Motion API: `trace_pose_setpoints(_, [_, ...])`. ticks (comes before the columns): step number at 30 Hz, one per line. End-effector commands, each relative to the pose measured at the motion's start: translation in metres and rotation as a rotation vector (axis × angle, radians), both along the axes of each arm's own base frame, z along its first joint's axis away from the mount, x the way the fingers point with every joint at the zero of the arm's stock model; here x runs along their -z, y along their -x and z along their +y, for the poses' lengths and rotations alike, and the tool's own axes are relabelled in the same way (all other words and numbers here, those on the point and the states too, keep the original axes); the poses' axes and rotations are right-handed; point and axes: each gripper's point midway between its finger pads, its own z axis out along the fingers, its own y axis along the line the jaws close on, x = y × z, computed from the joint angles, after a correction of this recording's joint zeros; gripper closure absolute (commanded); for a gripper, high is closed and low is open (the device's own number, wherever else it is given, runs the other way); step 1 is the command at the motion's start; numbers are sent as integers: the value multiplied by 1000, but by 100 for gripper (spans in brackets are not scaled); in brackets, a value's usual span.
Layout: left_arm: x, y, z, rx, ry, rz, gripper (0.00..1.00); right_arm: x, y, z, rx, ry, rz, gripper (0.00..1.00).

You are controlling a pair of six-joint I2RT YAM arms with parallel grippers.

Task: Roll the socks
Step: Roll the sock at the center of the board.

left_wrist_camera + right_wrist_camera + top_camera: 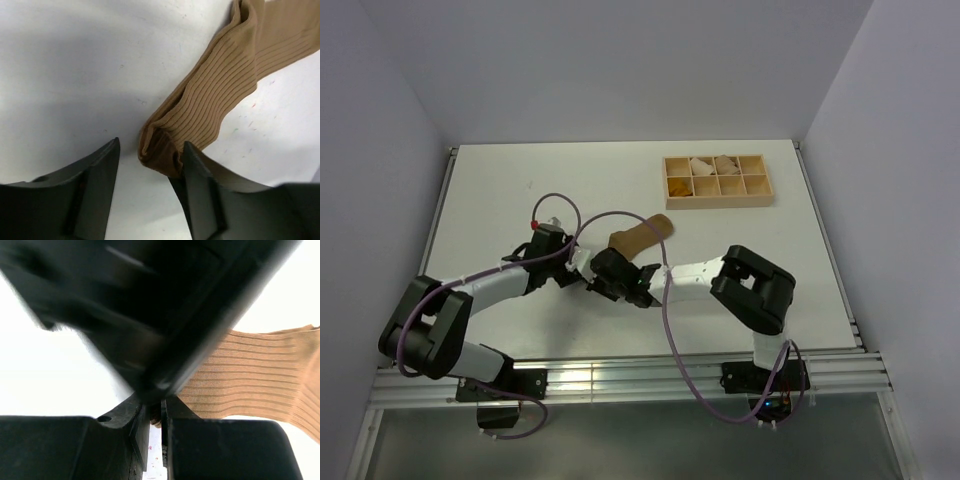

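Note:
The tan-brown sock [642, 235] lies ribbed and flat on the white table, its darker cuff end folded over toward the grippers. My left gripper [151, 145] is open, with the folded cuff [161, 152] between its jaws, against the right finger [197, 175]. My right gripper [156, 412] is shut, pinching a bit of the cuff edge; the sock [250, 375] stretches away to its right. In the top view both grippers [582, 262] [620, 272] meet at the sock's near end. A mustard item [679, 188] sits in the tray; I cannot tell whether it is the other sock.
A wooden compartment tray [716, 199] stands at the back right, with pale rolled bundles [701, 165] in its far compartments. The left gripper's black body [150, 305] fills the upper right wrist view. Purple cables loop over both arms.

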Motion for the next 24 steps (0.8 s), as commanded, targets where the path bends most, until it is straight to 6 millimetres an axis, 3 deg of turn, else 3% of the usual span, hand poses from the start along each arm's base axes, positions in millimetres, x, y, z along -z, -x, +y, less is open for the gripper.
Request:
trace_pose_setpoints(1, [-11, -7, 11, -96, 20, -41, 40, 36, 34, -27, -8, 25, 270, 100])
trace_pose_setpoints(11, [-39, -13, 32, -206, 102, -175, 34, 28, 23, -36, 26, -139, 603, 100])
trace_pose_setpoints(14, [-45, -13, 27, -166, 121, -204, 34, 28, 20, -38, 41, -195, 739, 100])
trace_pose_setpoints(15, [-45, -13, 26, -158, 121, -208, 34, 24, 27, -35, 43, -235, 818, 100])
trace_pose_setpoints(17, [-44, -11, 21, -125, 138, -207, 34, 19, 15, -36, 67, -319, 866, 100])
trace_pose_setpoints(18, [-46, -12, 18, -116, 152, -217, 34, 12, 19, -35, 68, -371, 938, 100])
trace_pose_setpoints(20, [-43, -7, 12, -84, 173, -211, 34, 12, 8, -41, 112, -420, 974, 100])
trace_pose_setpoints(24, [-40, -3, 1, -42, 183, -209, 34, 24, 15, -40, 156, -457, 1097, 100])
